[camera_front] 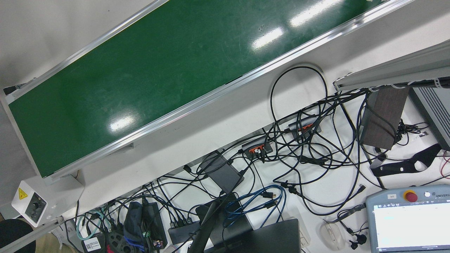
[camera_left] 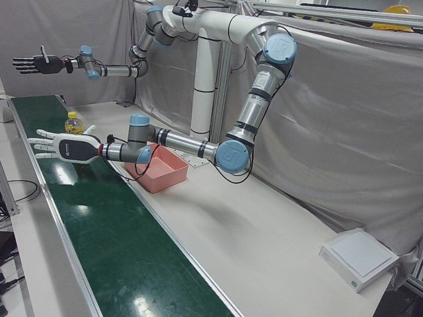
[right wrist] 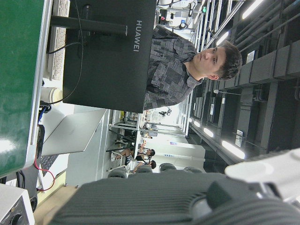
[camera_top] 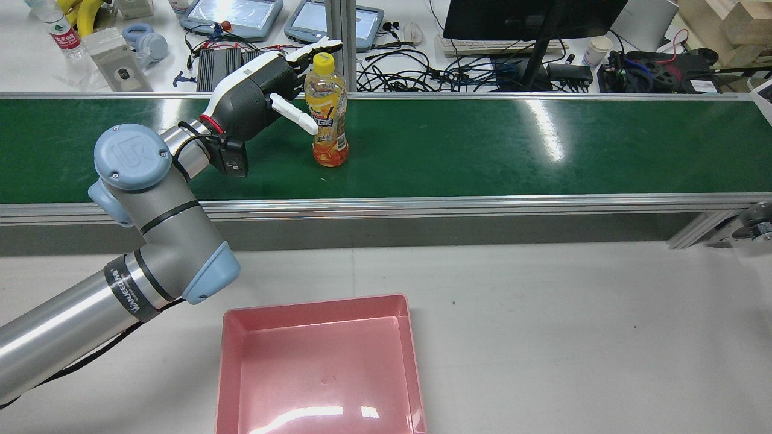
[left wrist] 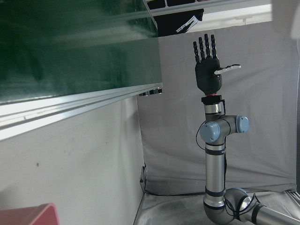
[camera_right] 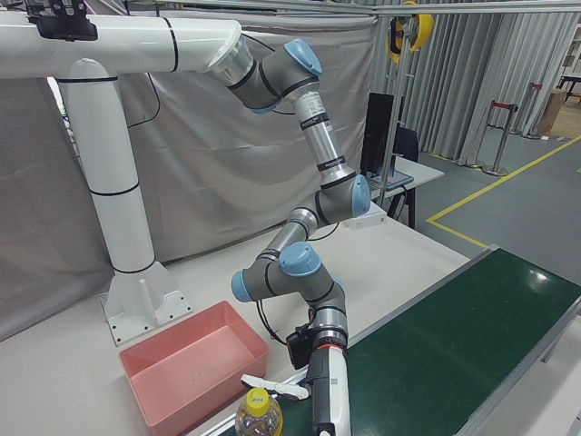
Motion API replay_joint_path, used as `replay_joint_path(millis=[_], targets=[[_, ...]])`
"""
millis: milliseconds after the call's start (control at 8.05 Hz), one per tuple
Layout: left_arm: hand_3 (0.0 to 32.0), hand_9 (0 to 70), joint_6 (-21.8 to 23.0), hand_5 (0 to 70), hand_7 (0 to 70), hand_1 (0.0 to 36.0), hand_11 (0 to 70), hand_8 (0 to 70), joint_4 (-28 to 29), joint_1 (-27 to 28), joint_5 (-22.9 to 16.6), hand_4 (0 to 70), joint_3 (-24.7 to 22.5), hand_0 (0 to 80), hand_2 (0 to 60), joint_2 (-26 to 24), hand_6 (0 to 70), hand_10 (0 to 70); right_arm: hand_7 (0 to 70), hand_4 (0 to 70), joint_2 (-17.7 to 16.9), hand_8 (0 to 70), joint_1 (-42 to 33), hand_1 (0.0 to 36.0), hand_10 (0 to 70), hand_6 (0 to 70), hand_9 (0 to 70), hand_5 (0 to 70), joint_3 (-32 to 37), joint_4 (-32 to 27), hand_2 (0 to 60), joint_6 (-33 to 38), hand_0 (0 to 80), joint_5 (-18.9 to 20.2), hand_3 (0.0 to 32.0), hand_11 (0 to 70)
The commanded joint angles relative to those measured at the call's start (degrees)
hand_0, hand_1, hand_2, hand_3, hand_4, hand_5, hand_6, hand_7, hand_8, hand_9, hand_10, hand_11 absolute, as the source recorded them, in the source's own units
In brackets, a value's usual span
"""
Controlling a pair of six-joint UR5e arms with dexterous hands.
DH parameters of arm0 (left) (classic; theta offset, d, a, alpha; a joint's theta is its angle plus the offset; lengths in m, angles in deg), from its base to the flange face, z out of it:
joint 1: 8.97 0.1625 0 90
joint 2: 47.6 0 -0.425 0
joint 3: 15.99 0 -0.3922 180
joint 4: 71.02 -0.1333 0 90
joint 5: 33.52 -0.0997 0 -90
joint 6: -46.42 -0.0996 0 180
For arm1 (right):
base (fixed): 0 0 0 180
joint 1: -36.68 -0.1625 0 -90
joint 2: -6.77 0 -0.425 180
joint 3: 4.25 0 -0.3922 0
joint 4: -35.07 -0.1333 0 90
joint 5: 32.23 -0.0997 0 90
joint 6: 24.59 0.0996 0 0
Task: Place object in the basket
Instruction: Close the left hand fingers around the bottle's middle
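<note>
Nothing placed yet: basket (camera_top: pixel 319 361) empty, bottle (camera_top: pixel 326 111) upright on the belt (camera_top: pixel 482 144).

Left hand (camera_top: pixel 265 90) sits just beside the bottle, fingers (camera_top: pixel 313 48) spread wide. Upper ones reach past the cap, lower one crosses in front of the label. Can't tell if any touch; no grip closed.

Right hand (camera_left: pixel 33 64) raised well away, fingers splayed, holding nothing.

Left to do: close, lift, carry back, release.

Room: belt is bare on the far side of the fingers. Return path crosses the near belt rail (camera_top: pixel 422 205), then open table to the basket rim.
</note>
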Motion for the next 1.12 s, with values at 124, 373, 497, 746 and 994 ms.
replay_joint_path(millis=[124,373,497,746,994], targets=[[3.2,9.1,-0.1,14.6,0.8,2.3,0.2,7.0,0.0,1.2,-0.1,12.3,0.1,59.4,0.0,-0.2,0.0,0.0,0.0,0.0,0.0,0.0,0.0,0.0,0.0,0.0,0.0,0.0,0.0,0.0,0.0,0.0,0.0,0.0,0.0,0.0],[1.4,10.9,-0.1,17.4,1.2,2.6,1.3,8.2,0.0,1.2,-0.1,13.4,0.0,60.3,0.0,-0.3,1.0,0.1,0.0,0.0,0.0,0.0,0.0,0.0,0.0,0.0,0.0,0.0,0.0,0.0,0.0,0.0,0.0,0.0,0.0,0.0],[0.2,12.6,0.0,20.1,1.7,2.8,2.9,9.4,0.0,1.2,-0.3,14.0,0.0,60.9,0.0,-0.4,1.7,1.1,0.0,0.0,0.0,0.0,0.0,0.0,0.0,0.0,0.0,0.0,0.0,0.0,0.0,0.0,0.0,0.0,0.0,0.0],[0.0,18.8,0.0,36.6,4.5,2.8,12.4,13.4,-1.3,1.2,-0.7,17.6,0.0,62.8,0.0,-1.8,5.6,7.6,0.0,0.0,0.0,0.0,0.0,0.0,0.0,0.0,0.0,0.0,0.0,0.0,0.0,0.0,0.0,0.0,0.0,0.0],[0.0,53.7,0.0,68.8,35.1,11.0,54.8,39.1,-3.0,1.2,-0.5,38.7,-0.1,71.0,0.0,-2.3,24.9,38.1,0.0,0.0,0.0,0.0,0.0,0.0,0.0,0.0,0.0,0.0,0.0,0.0,0.0,0.0,0.0,0.0,0.0,0.0]])
